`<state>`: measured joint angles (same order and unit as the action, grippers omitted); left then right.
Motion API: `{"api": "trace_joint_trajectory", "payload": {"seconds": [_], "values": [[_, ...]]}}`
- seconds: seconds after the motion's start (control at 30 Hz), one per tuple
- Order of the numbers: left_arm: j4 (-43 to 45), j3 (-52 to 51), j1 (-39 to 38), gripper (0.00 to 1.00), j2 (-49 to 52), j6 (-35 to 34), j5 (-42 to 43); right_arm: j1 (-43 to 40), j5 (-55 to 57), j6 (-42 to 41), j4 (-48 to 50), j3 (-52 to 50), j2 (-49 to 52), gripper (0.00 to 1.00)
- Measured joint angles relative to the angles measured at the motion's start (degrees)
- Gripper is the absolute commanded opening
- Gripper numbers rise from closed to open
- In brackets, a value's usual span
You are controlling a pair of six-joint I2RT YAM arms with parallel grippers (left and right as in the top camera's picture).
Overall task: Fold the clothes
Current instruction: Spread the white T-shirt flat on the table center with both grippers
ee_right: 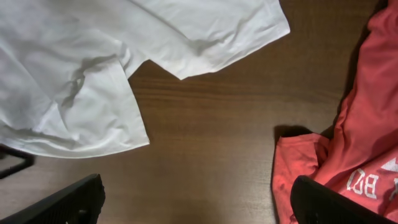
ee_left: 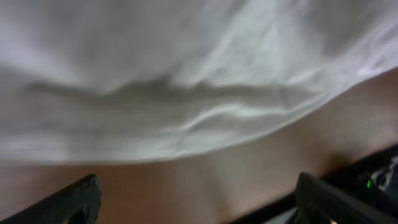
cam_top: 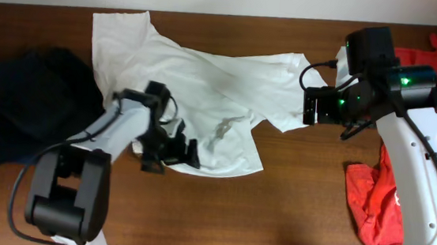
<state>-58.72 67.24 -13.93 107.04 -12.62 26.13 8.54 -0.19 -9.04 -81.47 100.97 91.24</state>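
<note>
T-shirt (cam_top: pixel 206 82) white, rumpled, unfolded; left end effector (ee_left: pixel 196 202), right end effector (ee_right: pixel 196 200) both released.

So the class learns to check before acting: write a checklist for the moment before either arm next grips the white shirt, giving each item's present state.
1. Left gripper open and empty: ok.
2. Right gripper open and empty: ok.
3. White shirt lying flat: not ok, it is rumpled and skewed.
4. Left gripper near the hem: ok, the edge lies just ahead.
5. Red shirt apart from the white one: ok, bare table lies between them.
6. Dark clothes apart from the white one: not ok, they touch its left edge.
</note>
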Motion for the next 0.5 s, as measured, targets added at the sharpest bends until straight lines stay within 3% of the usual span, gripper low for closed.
{"api": "trace_joint_trajectory", "payload": {"seconds": [0.13, 0.23, 0.33, 0.37, 0.47, 0.5], "values": [[11.9, -3.8, -6.8, 0.99, -0.2, -13.9, 1.0, 0.0, 0.0, 0.0, -0.4, 0.0, 0.0, 0.99], [15.3, -3.8, -9.0, 0.99, -0.2, -22.8, 0.8, 0.0, 0.0, 0.0, -0.5, 0.0, 0.0, 0.99], [16.3, -3.8, -9.9, 0.89, -0.3, -30.1, -1.6, 0.0, 0.0, 0.0, -0.6, 0.0, 0.0, 0.99], [16.6, -3.9, -10.2, 0.75, -0.3, -32.8, -3.1, 0.0, 0.0, 0.0, -0.6, 0.0, 0.0, 0.99], [19.1, -4.2, -10.6, 0.63, -0.3, -38.9, -6.6, 0.0, 0.0, 0.3, -0.7, 0.0, 0.0, 0.99], [19.6, -4.3, -10.7, 0.52, -0.3, -40.1, -7.1, 0.0, 0.0, 0.3, -0.9, 0.0, 0.0, 0.99]]}}
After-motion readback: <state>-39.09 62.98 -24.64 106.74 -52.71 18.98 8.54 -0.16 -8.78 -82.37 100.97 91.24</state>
